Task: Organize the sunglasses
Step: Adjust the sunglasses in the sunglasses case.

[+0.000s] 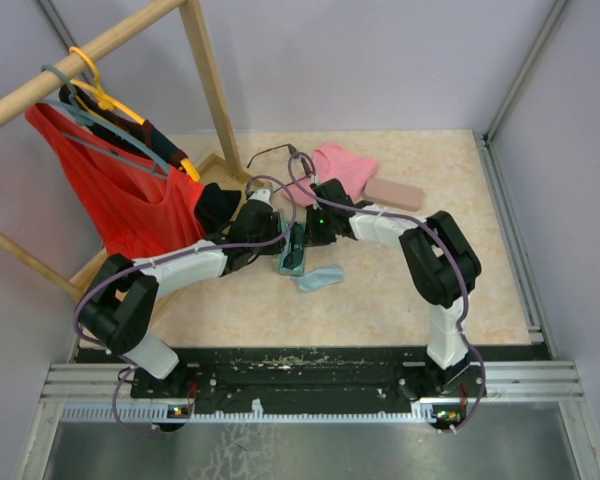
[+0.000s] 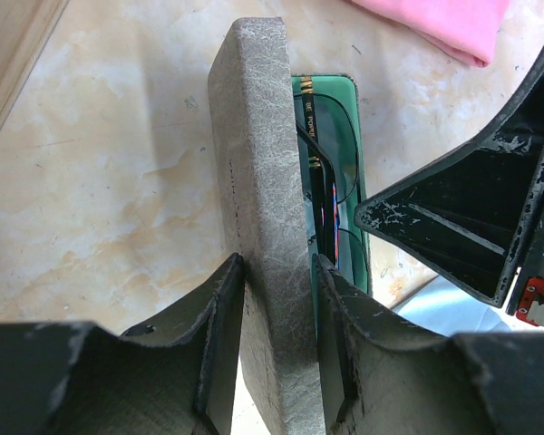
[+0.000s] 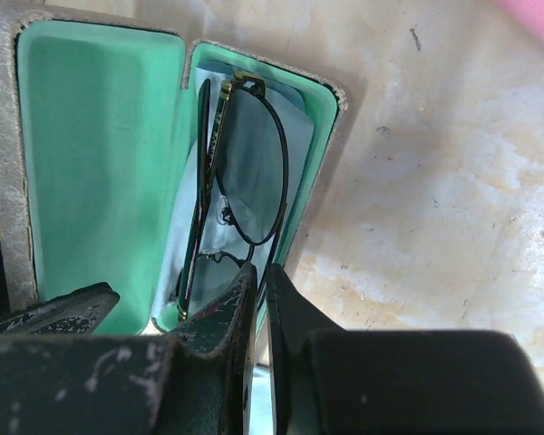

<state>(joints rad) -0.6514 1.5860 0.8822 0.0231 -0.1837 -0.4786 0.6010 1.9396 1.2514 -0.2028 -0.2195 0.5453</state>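
Sunglasses (image 3: 245, 172) lie folded inside the open green-lined grey case (image 3: 91, 163) at mid-table; the left gripper (image 2: 277, 265), reaching from 9 o'clock, clamps the raised lid, the right gripper (image 3: 261, 276), from 2 o'clock, is pinched narrow on the frame's near end; a blue cloth (image 1: 320, 278) lies at the case's 4 o'clock

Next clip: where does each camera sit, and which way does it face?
Top external: above and behind the robot, looking down on the table; the left arm and right arm meet at the open grey case.
Left wrist: on the left arm, looking along the left pincer, clamped on the case's raised lid.
Right wrist: looking down past the right pincer at the sunglasses in the case.
Both wrist views share case and sunglasses.
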